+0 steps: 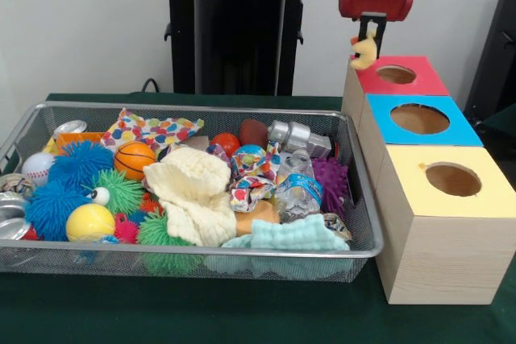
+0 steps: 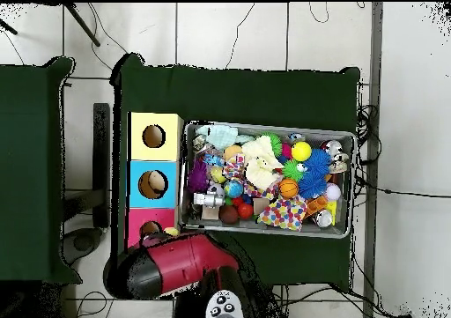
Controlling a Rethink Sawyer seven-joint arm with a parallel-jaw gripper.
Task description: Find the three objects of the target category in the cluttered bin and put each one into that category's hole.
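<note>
Your tool (image 1: 368, 44) is clamped on a small yellow plush toy (image 1: 364, 54), which hangs from the fingers just above the red-topped wooden box (image 1: 419, 82) at the back of the row of three boxes. The toy sits near that box's left edge, a little short of the round hole (image 1: 397, 75), so you probably need to carry it slightly further over the opening before you let go.

Judging by how it dangles, the toy is light and soft, and it should squash rather than slip. Held at the top as it is now, the body hangs free and can swing, so move gently. It looks small enough to drop through the hole without catching, though you cannot be sure from here.

The blue-topped box (image 1: 451, 133) and the yellow-topped box (image 1: 492, 199) stand in line toward the front edge of the green-covered counter (image 1: 242, 320). Beside them the wire mesh bin (image 1: 359, 249) is full: spiky rubber balls, a small orange basketball (image 1: 134, 159), a cream knitted cloth (image 1: 193, 191), a crushed clear plastic bottle (image 1: 299, 191) and a pale green cloth (image 1: 297, 235) among much else.

For further soft pieces, take hold of a raised fold or bunched part from above; the cloths may drag neighbours along when lifted, so pick a spot clear of the balls.
</note>
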